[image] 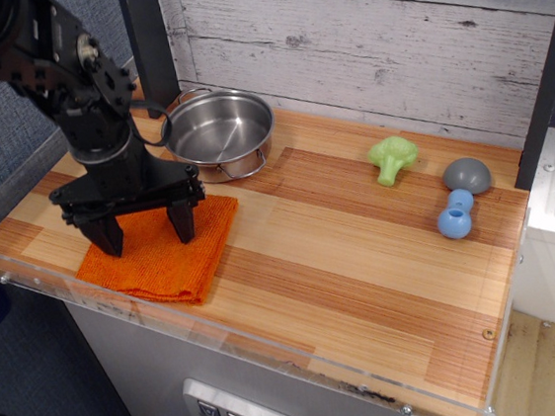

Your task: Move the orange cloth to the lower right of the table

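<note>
Beneath the spread pincer (145,236), the orange cloth (160,252)

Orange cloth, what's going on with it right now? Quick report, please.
Gripper open, fingers straddling the orange cloth at the table's left end. Cloth flat, not lifted. Path rightward bare; steel pot sits behind.

Lab mock kitchen: toy broccoli (393,159), acrylic-rimmed table (363,268)

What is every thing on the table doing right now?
orange cloth: folded flat, at the table's left end
gripper: open, fingers down over the cloth
steel pot: upright, empty
green broccoli toy: lying untouched
blue toy: lying beside the grey piece
</note>
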